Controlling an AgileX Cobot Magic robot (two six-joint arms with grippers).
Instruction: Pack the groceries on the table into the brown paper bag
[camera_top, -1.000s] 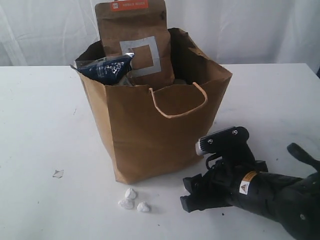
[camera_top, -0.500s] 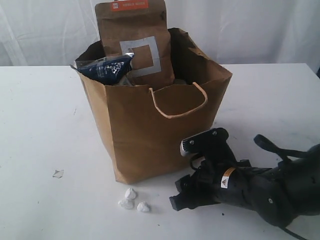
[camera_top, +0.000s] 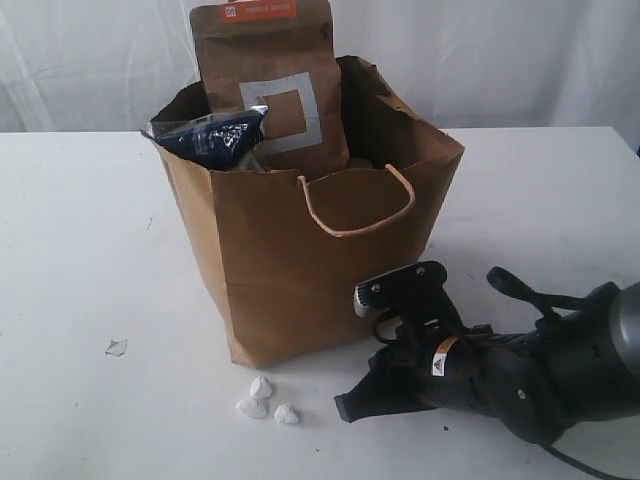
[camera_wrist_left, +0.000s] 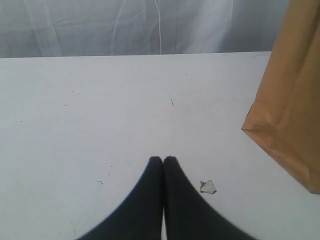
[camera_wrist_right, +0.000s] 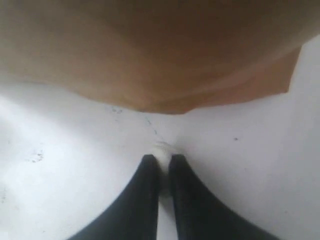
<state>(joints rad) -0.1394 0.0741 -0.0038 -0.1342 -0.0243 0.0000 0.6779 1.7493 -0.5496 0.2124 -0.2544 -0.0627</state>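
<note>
Seemingly last step: our right gripper (camera_wrist_right: 161, 159) low on table (camera_top: 80, 250), jaws drawn almost together, pale speck (camera_wrist_right: 162, 149) at tips (pinched or just touched, cannot tell). Brown paper bag (camera_top: 300, 270) just ahead, pouch (camera_top: 265, 80) and noodle packet (camera_top: 210, 135) poking out. We see no groceries outside; next, lift clear without nudging bag.

Blk right arm (camera_top: 530, 385) w/ tapered jaws, grey-faced screwed cam block (camera_top: 405, 285), yellow warning sticker (camera_top: 438, 364), blk cable (camera_top: 520, 288).

The right gripper (camera_top: 344, 408) has slid along the counter (camera_top: 80, 250) toward the white crumbs (camera_top: 268, 400). Its jaws have drawn nearly together.
</note>
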